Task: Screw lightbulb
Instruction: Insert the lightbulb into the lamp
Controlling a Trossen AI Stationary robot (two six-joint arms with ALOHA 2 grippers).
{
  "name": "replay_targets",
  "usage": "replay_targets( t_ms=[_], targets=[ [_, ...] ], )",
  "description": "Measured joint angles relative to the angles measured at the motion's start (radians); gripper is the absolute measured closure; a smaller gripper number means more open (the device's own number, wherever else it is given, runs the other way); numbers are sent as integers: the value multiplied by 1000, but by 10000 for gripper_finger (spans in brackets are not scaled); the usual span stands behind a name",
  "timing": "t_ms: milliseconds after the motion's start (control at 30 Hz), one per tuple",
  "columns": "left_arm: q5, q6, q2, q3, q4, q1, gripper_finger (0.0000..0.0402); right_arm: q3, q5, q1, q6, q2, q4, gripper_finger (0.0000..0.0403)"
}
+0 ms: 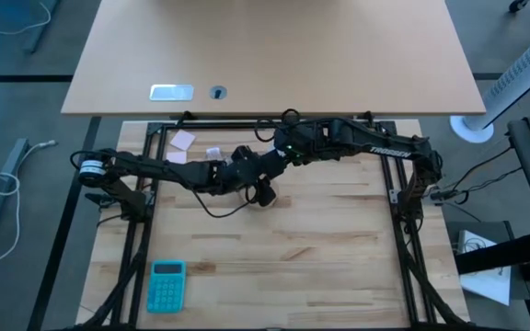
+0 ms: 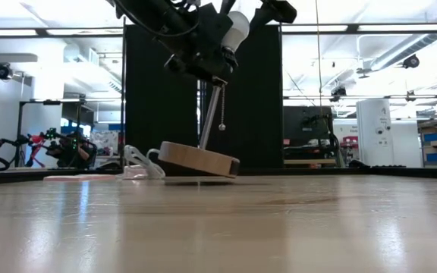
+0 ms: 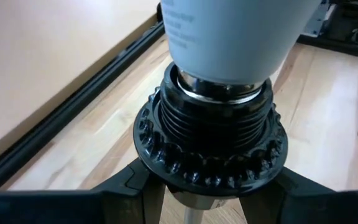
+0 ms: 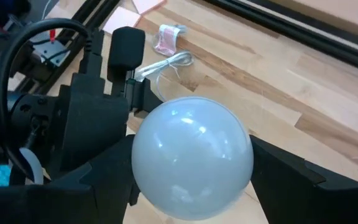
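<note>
The lightbulb (image 4: 191, 155), white and frosted, sits with its base in a black ribbed socket (image 3: 210, 137). From the socket a thin metal rod (image 2: 211, 114) slants down to a round wooden disc (image 2: 196, 158), which is tilted low over the table's far part. My left gripper (image 3: 207, 199) is shut on the socket from the table's left. My right gripper (image 4: 191, 180) is shut on the bulb's dome from above and the right. In the high view both grippers meet near the table's middle, the left gripper (image 1: 251, 172) beside the right gripper (image 1: 279, 156). My left gripper pinches the socket just under its ribbed collar (image 3: 160, 177), one finger on each side. It comes from the table's left, slanting a little downward. The lamp is tilted, rod and disc hanging below the hold; I cannot tell whether the disc's low edge touches the table. My right gripper pinches the bulb's round dome (image 4: 241, 180) between its two fingers, on opposite sides. The fingers slant down from the table's right. The bulb's base stands in the socket's mouth (image 3: 219, 87).
A teal calculator (image 1: 166, 285) lies near the front left. Pink notes (image 1: 183, 140), a crumpled wrapper (image 4: 168, 38) and a white cord (image 4: 166, 62) lie at the far left. A pull chain (image 2: 221, 114) hangs beside the rod. A tan table (image 1: 274, 55) stands beyond the far edge.
</note>
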Motion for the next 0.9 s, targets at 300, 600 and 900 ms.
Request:
replay_targets(
  t_ms=[300,600,900],
  targets=[
    [-40,132,0,0,-14,4,248,0,-9,0,152,0,-1,129],
    [-44,212,0,1,-20,7,248,-1,-18,-5,314,0,-2,130],
    [-48,333,0,10,-32,8,248,-1,-28,-7,391,0,1,133]
  ],
)
